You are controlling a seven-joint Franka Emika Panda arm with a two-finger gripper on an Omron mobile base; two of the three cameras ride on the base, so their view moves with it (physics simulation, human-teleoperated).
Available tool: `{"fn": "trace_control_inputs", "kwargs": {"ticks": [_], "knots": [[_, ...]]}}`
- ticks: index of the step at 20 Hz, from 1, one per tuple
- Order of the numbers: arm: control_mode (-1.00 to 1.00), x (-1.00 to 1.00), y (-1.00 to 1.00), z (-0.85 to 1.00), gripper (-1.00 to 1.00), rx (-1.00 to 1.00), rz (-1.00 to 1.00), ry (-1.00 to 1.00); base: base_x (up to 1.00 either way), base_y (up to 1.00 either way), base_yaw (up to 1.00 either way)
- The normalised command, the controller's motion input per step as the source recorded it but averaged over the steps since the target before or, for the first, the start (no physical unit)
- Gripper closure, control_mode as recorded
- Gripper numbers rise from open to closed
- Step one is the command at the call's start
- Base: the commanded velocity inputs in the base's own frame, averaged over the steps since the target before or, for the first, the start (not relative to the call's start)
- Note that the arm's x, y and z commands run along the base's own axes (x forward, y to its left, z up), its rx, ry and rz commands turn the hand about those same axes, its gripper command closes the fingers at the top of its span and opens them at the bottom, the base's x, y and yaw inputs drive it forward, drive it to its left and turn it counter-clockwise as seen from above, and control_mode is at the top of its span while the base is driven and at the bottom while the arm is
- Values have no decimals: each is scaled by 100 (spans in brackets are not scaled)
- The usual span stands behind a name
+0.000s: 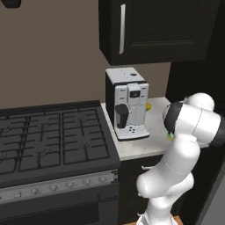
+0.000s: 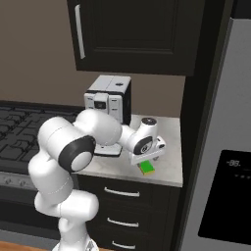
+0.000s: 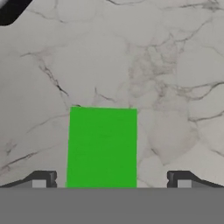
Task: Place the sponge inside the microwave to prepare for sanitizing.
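The sponge point(image 3: 102, 148) lies flat on the marble surface point(image 3: 166, 78), between the two fingertips of the tool point(image 3: 111, 180), whose jaws stand wide apart and touch nothing. In the right base view the sponge point(image 2: 147, 168) peeks out under the hand. The coffee machine point(image 2: 109, 100) stands at ten o'clock from it, the stove point(image 1: 48, 136) beyond, and a dark cabinet point(image 2: 137, 34) hangs overhead.

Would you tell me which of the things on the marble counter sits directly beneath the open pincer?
The green sponge, flat on the counter between the open pincer tips; the coffee machine stands upright farther back.
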Motion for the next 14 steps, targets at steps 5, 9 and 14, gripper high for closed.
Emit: {"fn": "trace_control_inputs", "kwargs": {"ticks": [5, 9, 14], "knots": [[-100, 0, 0, -19, -100, 0, 0, 0, 0, 0, 0], [-100, 1, 0, -8, -100, 0, 0, 0, 0, 0, 0], [-100, 3, 4, -12, -100, 0, 0, 5, 0, 0, 0]]}}
